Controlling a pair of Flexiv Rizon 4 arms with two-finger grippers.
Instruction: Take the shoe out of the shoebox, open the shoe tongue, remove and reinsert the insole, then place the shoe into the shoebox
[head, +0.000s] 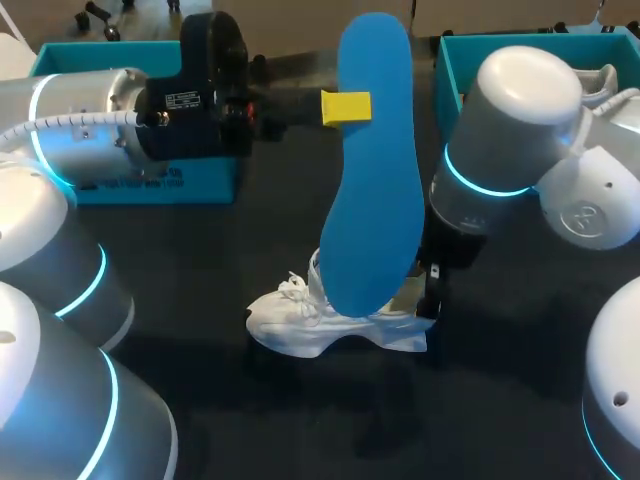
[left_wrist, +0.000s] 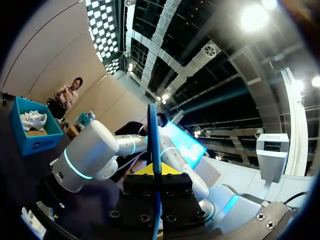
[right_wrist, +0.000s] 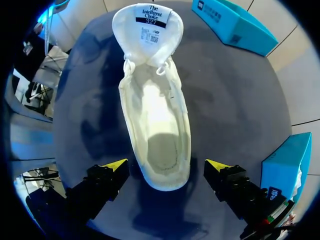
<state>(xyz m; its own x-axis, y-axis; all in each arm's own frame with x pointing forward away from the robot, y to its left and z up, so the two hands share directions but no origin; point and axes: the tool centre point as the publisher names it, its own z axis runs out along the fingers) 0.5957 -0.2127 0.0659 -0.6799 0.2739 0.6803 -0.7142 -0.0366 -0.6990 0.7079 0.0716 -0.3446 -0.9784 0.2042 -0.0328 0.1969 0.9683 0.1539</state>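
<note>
Blue insole (head: 375, 170) clamped in the left tool (head: 345, 107), hanging upright, long axis 12-to-6, lower end at the white shoe (head: 320, 325). It lies on the tabletop (head: 200, 280), toe to 9, heel to 3. Right tool (right_wrist: 166, 167) gapes astride the heel, gripping nothing. Best play: steady that heel, feed the insole toe-first, shallow.

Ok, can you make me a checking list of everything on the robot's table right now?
Surface: dark table.
Job's things: white shoe on the table, tongue open, insole out; blue insole held upright over it; left shoebox and right shoebox behind.
Clutter: nothing seen.
Hands: left hand shut on the insole; right hand open, shoe's heel between its fingers.
Cables: white cable along the left arm.
Surroundings: a person and chair bases beyond the table.
</note>
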